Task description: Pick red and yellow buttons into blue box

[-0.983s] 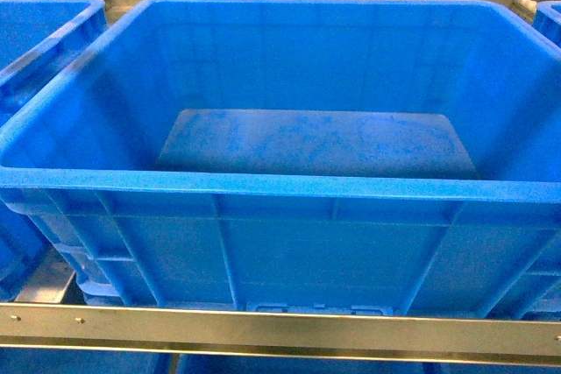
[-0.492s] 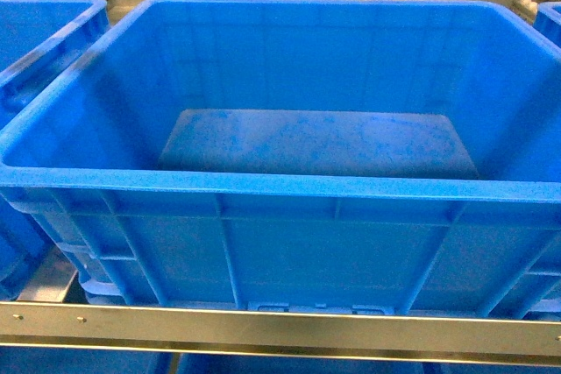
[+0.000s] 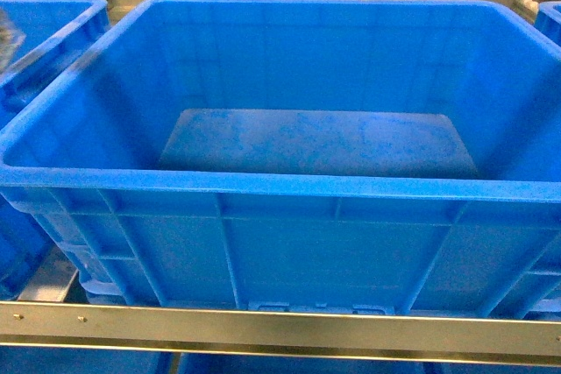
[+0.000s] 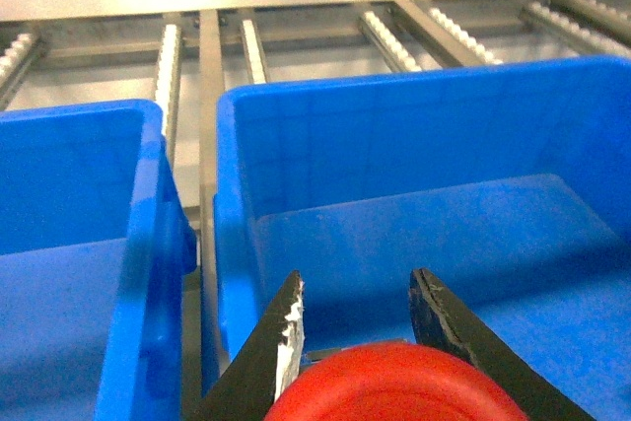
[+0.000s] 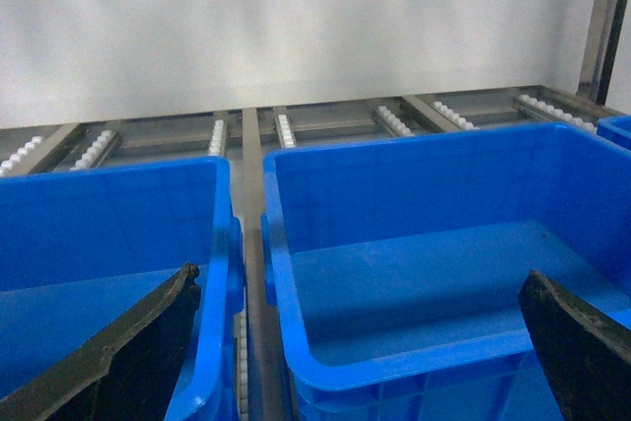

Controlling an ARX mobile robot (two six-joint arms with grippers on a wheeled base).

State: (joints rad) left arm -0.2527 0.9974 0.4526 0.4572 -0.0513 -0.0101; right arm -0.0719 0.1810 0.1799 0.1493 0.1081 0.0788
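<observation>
Left gripper [image 4: 355,317] is clamped on the red button [image 4: 394,386], whose dome cap fills the bottom of the left wrist view between the two dark fingers [image 4: 271,352]. One finger's inner edge is chipped pale. Gripper and button sit above the near left corner of the blue box [image 4: 414,125], over its rim and just inside the wall. To the left of that box stands a second blue crate [image 4: 89,204], with a narrow gap and a metal rail [image 4: 207,145] between the two.

Right gripper [image 5: 360,342] has its fingers [image 5: 138,352] spread wide apart with nothing between them. It hangs over the gap between two blue crates on the roller rack [image 5: 286,130].

From the head view the blue box [image 3: 289,186] takes up nearly the whole picture; its scuffed flat bottom shows no button. Only the blurred tip of the left gripper shows there, at the upper left edge. The yellow button appears in no view. A metal bar [image 3: 280,330] runs along the rack's front edge below the box.
</observation>
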